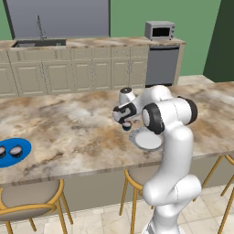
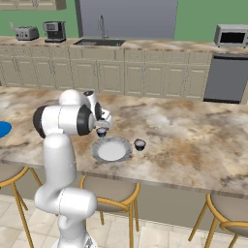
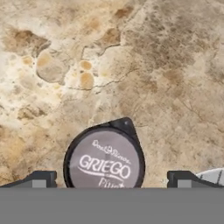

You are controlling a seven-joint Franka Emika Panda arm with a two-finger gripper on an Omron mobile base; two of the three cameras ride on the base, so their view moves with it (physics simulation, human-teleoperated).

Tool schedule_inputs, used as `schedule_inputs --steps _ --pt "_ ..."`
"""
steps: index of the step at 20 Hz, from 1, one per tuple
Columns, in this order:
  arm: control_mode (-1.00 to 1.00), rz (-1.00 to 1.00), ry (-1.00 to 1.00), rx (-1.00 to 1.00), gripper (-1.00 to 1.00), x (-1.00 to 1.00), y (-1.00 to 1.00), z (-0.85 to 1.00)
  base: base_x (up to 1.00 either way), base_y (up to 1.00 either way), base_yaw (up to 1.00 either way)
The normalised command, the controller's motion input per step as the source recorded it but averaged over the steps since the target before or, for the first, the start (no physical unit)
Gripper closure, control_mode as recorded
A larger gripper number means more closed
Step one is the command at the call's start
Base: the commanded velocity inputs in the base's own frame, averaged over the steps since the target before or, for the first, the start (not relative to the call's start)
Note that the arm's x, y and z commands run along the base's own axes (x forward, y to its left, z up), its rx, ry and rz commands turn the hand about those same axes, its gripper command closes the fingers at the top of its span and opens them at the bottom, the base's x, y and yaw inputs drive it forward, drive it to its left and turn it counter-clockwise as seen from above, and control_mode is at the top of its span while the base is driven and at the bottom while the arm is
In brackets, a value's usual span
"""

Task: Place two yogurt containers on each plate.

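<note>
While the hand view reads "GRIEGO" on the yogurt container point(image 3: 104, 161), others don't.

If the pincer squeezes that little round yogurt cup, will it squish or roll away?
The small dark round yogurt cup looks stiff, so probably no squishing. Its flat pale lid faces up and it sits squat on the marbled counter, so rolling seems unlikely. Being tiny, it is likely light for the pincer.

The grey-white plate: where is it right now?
The grey-white plate lies on the marble island counter near its front edge, below the claw, with one yogurt container beside it on the right.
</note>
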Motion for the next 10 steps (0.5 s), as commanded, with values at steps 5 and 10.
schedule_inputs --steps 5,10 --pt "-1.00 -0.16 0.04 0.07 -1.00 0.19 0.00 -0.07 0.00 0.00 0.00" --pt "-1.00 -0.14 0.03 0.03 -1.00 0.17 0.00 -0.15 0.00 0.00 0.00"
